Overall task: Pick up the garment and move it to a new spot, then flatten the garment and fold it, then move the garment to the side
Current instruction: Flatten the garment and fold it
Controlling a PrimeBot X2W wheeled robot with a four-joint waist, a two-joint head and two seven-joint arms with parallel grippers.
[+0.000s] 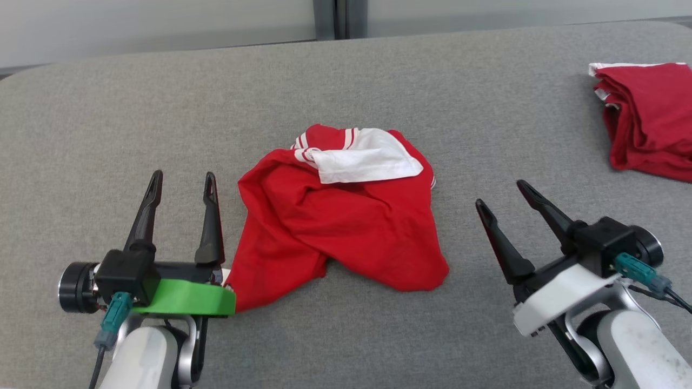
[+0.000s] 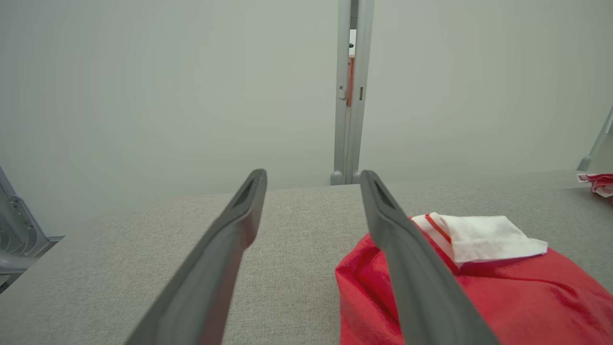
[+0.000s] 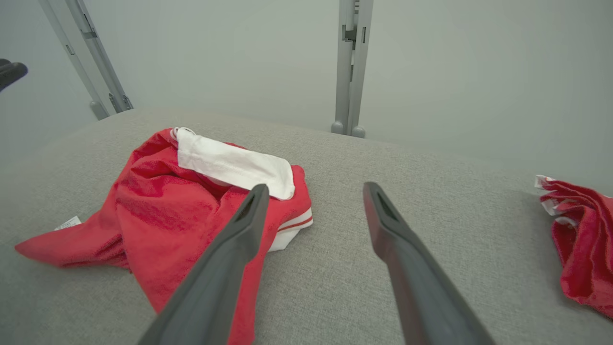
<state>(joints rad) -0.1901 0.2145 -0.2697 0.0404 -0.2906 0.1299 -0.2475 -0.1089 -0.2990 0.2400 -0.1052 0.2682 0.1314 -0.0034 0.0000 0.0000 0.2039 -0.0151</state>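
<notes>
Mid-table point(image 1: 378, 81) sits the crumpled red garment point(image 1: 340, 227), not picked up yet. Left pincer point(image 1: 183, 174) and right pincer point(image 1: 501, 194) flank it, both spread wide and empty, I'm guessing so each can grab an edge.

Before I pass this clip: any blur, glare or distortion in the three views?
Head view: soft even light, no glare, the garment sharp, faint shadow at its hem. Left wrist view: the left gripper looms large and slightly soft, the wall washed-out. Right wrist view: the grey post at the edge leans, likely lens distortion; the right gripper slightly soft.
</notes>
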